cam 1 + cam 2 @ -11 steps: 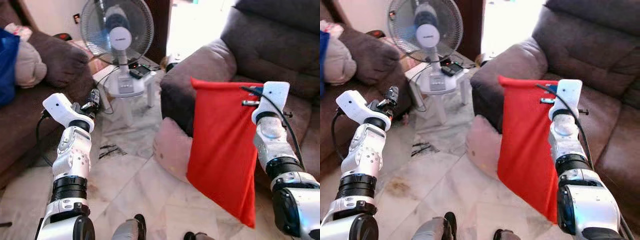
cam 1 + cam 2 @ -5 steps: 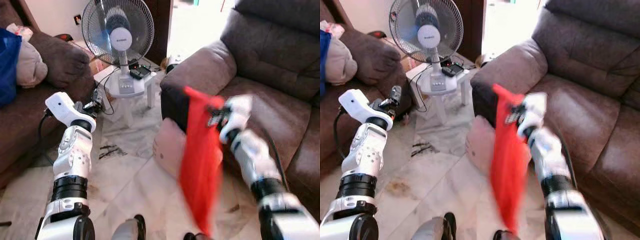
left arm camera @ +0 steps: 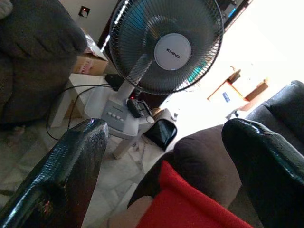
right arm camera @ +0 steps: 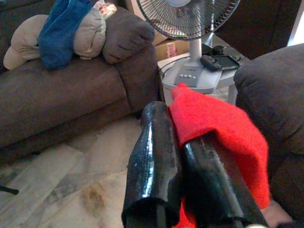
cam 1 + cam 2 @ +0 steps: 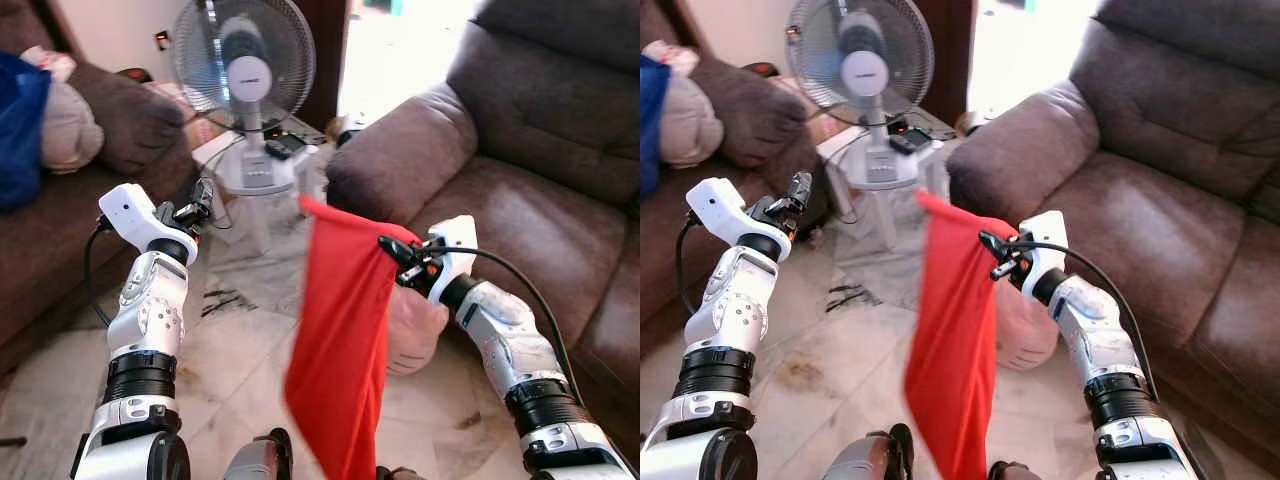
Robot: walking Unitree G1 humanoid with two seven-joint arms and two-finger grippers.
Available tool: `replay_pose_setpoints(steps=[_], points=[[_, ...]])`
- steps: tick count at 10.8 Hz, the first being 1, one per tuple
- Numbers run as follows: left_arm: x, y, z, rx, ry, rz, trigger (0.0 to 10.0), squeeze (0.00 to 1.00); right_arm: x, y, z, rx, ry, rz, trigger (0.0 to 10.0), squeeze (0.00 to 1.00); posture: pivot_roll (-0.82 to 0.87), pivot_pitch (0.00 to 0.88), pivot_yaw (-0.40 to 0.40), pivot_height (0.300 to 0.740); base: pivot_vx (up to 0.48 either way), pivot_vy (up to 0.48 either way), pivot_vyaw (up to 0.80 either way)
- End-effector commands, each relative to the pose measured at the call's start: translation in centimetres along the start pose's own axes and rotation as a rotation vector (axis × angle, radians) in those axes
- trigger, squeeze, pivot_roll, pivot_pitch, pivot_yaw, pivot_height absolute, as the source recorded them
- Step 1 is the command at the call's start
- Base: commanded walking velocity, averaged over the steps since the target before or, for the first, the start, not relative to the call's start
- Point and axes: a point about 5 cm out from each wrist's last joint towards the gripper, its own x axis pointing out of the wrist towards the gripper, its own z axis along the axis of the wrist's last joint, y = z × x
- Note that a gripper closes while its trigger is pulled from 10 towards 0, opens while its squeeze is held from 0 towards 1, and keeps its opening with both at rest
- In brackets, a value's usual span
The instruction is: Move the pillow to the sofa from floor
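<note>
Daylight glares through the doorway (image 5: pixel 400 50); red cloth (image 5: pixel 340 350) edges slightly blurred.

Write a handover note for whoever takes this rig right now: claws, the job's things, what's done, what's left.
Right claw: shut on a red cloth that hangs toward the floor, held out in front of the sofa's armrest.
Left claw: open, empty, raised toward the fan.
Pink pillow: on the floor, leaning against the brown sofa, partly behind the cloth.
Done: nothing on the pillow yet.
Left: probably put the cloth aside, grasp the pillow, lift it onto the sofa seat.
</note>
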Motion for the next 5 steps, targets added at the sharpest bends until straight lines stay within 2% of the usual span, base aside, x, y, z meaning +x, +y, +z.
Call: replay_pose_setpoints(steps=[1,2,5], points=[[0.0,0.2,0.5,0.015,-0.015,0.008,10.0,0.0,0.3,-0.1,3.4,-0.05,-0.139,0.003,10.0,0.0,0.07,0.064,-0.019,0.74,0.0,0.0,0.0],[0.0,0.5,0.9,0.018,-0.046,0.046,10.0,0.0,0.4,0.2,3.7,-0.049,-0.143,0.015,10.0,0.0,0.07,0.065,-0.018,0.74,0.0,0.0,0.0],[0.0,1.1,1.4,0.046,-0.063,0.081,10.0,0.0,0.7,3.8,4.2,-0.04,-0.184,0.239,10.0,0.0,0.08,0.067,-0.019,0.74,0.0,0.0,0.0]])
